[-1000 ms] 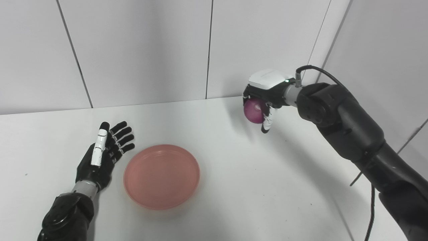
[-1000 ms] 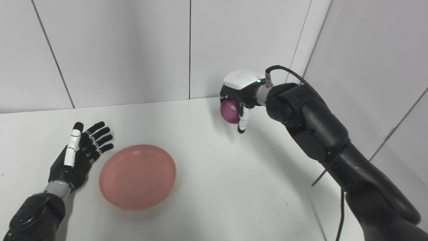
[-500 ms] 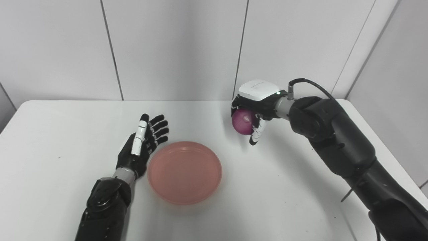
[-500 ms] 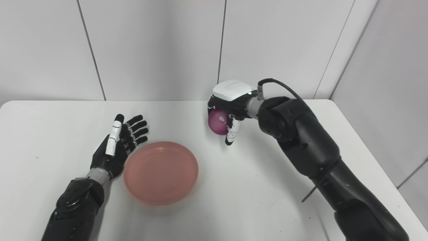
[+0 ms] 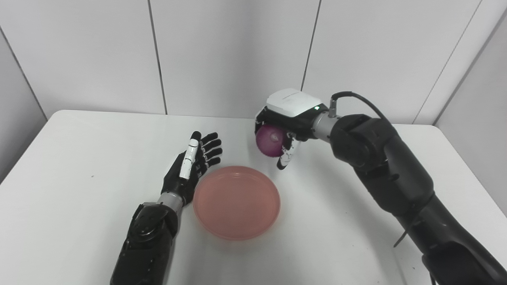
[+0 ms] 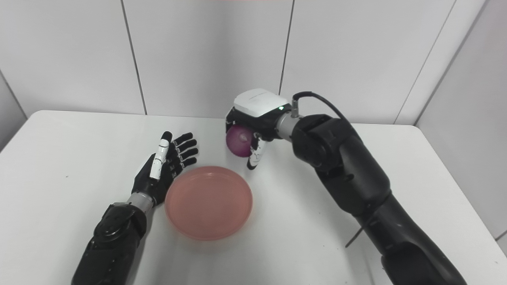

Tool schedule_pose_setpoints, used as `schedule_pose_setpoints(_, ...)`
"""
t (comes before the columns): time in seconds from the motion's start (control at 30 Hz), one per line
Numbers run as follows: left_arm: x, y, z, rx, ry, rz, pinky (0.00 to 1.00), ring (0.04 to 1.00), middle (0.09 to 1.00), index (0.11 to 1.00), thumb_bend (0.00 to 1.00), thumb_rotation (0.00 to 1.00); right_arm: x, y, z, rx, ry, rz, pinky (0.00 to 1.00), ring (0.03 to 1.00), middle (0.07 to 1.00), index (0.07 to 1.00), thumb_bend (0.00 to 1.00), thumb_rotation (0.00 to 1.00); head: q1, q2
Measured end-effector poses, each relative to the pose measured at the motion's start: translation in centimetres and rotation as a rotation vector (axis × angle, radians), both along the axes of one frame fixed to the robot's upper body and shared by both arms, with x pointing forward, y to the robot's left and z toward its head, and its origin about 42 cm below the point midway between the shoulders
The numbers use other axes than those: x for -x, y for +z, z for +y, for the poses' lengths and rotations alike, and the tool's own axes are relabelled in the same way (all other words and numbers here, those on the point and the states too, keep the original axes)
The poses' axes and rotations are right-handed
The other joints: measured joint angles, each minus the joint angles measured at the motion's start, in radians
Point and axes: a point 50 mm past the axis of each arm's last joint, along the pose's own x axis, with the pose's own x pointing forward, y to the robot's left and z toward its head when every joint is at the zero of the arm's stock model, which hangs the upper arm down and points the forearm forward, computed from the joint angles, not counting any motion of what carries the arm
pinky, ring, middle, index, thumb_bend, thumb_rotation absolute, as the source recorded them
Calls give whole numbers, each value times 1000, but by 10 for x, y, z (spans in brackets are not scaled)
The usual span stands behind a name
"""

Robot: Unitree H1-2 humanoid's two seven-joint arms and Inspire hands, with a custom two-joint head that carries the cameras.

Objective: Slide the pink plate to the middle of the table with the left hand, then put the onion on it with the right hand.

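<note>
Since the earlier frames the R hand (image 5: 283, 132) w/ the onion (image 5: 270, 141) has come nearer the pink plate (image 5: 237, 202); fingers curled round the onion, held above the table (image 5: 79, 166) just beyond the plate's far rim. L hand (image 5: 193, 166) rests on its side, thumb up, beside the plate's left edge, fingers spread, holding nothing. No legible writing; a cable (image 5: 356, 99) loops from the R wrist.

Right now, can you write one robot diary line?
left hand: open beside plate | right hand: holding onion above table | plate: empty
</note>
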Motion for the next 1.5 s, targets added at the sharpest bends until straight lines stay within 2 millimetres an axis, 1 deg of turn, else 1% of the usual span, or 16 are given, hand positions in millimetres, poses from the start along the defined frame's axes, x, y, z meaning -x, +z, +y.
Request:
schedule_pose_setpoints(0.13,-2,-1,-3,4,0,0,828,833,837,780,609,948,3,-2,9,-27,25,-9,290,359,426,531,521,5,6,-6)
schedule_pose_setpoints(0.23,-2,-2,-5,3,3,2,826,833,837,785,607,951,3,-2,10,-30,28,-7,285,354,426,526,521,5,12,-8)
schedule_pose_setpoints(0.33,-3,-3,-6,6,6,0,821,827,834,782,613,944,3,-5,10,-29,26,-1,309,377,454,509,525,4,21,-6)
schedule_pose_setpoints(0.53,-3,-3,-9,9,10,-9,828,831,835,779,624,943,5,-28,17,8,77,8,304,375,457,507,525,4,32,-6)
schedule_pose_setpoints(0.73,-3,-3,-11,2,11,-9,829,833,834,775,618,953,9,-39,24,22,104,19,347,421,456,516,523,4,38,-5)
schedule_pose_setpoints(0.77,-3,-3,-11,-3,11,-10,830,834,833,775,618,953,10,-39,24,22,105,21,301,377,440,513,523,3,40,-5)
schedule_pose_setpoints(0.8,-3,-3,-11,-4,11,-10,831,834,833,775,618,954,10,-40,25,21,106,23,286,362,435,512,523,3,40,-5)
schedule_pose_setpoints(0.93,-4,-3,-12,-3,11,-11,834,833,833,774,609,955,15,-50,28,27,141,28,360,428,473,491,527,0,43,-2)
schedule_pose_setpoints(1.17,-3,-2,-12,-2,14,-10,834,834,835,781,610,960,19,-70,35,36,182,22,379,435,461,508,526,1,48,0)
schedule_pose_setpoints(1.4,-4,-3,-13,-3,16,-8,828,829,831,780,616,960,18,-78,40,65,193,12,379,450,464,508,527,2,55,3)
schedule_pose_setpoints(1.5,-4,-3,-14,-3,15,-5,825,824,826,780,615,958,19,-86,40,62,202,15,390,450,463,510,527,2,57,0)
